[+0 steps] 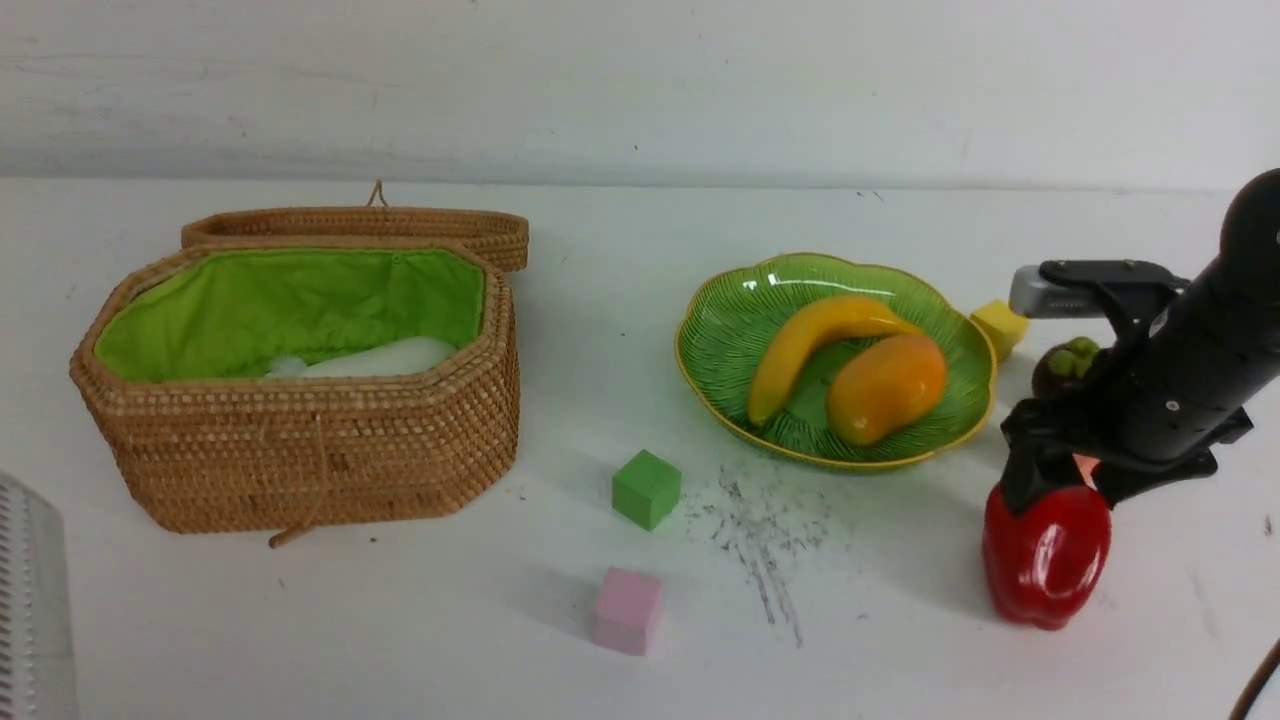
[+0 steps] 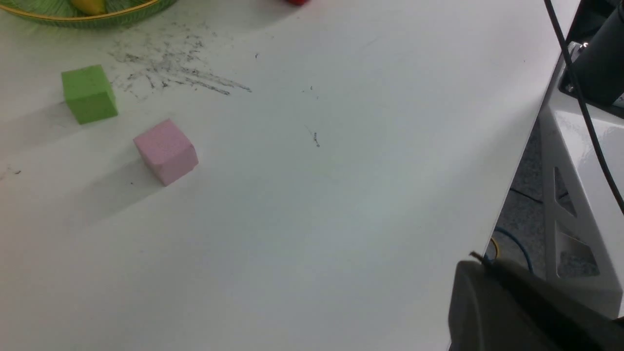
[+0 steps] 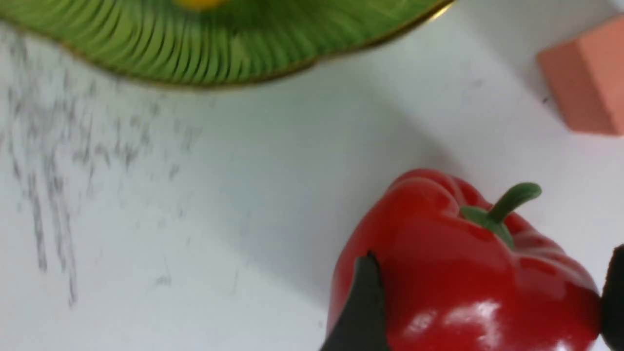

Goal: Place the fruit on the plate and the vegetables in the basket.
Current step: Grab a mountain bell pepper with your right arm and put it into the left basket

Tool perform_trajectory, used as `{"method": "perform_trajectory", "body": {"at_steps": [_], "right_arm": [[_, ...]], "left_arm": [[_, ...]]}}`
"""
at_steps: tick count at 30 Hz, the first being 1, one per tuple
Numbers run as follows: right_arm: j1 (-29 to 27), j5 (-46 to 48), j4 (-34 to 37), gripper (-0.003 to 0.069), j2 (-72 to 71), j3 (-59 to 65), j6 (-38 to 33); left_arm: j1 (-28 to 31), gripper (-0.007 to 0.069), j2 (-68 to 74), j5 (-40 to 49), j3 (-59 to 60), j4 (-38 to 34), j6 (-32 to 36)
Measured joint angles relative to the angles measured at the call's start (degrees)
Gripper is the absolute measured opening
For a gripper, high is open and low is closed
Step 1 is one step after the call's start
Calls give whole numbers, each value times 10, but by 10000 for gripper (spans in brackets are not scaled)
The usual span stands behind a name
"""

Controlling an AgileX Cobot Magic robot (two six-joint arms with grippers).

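The red bell pepper (image 1: 1050, 560) stands upright near the front right, in front of the plate. My right gripper (image 1: 1050, 480) is down over its top, a finger against each side in the right wrist view (image 3: 492, 256), around the pepper (image 3: 453, 273). The green glass plate (image 1: 720, 330) holds the banana (image 1: 815, 335) and the mango (image 1: 890, 385). The mangosteen (image 1: 1068, 362) sits on the table right of the plate, behind my right arm. The open wicker basket (image 1: 300, 450) at the left holds the white radish (image 1: 385, 357). The gourd is out of view. Only a dark part of my left gripper (image 2: 512, 312) shows.
A green cube (image 1: 646, 488) and a pink cube (image 1: 627, 610) lie in front, between basket and plate. A yellow cube (image 1: 1000, 325) sits by the plate's right rim. A salmon cube (image 3: 590, 83) lies near the pepper. The basket lid (image 1: 400, 225) hangs open behind. The table edge (image 2: 512, 161) is near my left gripper.
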Motion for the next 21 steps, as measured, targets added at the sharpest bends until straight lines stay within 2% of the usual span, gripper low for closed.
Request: {"method": "perform_trajectory", "body": {"at_steps": [5, 8, 15, 21], "right_arm": [[0, 53, -2, 589, -6, 0, -21], [0, 52, -3, 589, -13, 3, -19], [0, 16, -5, 592, -56, 11, 78], [11, 80, -4, 593, -108, 23, 202]], "left_arm": [[0, 6, 0, -1, 0, -6, 0], [0, 7, 0, -1, 0, -7, 0], [0, 11, 0, -2, 0, -7, 0], [0, 18, 0, -2, 0, -8, 3]]}}
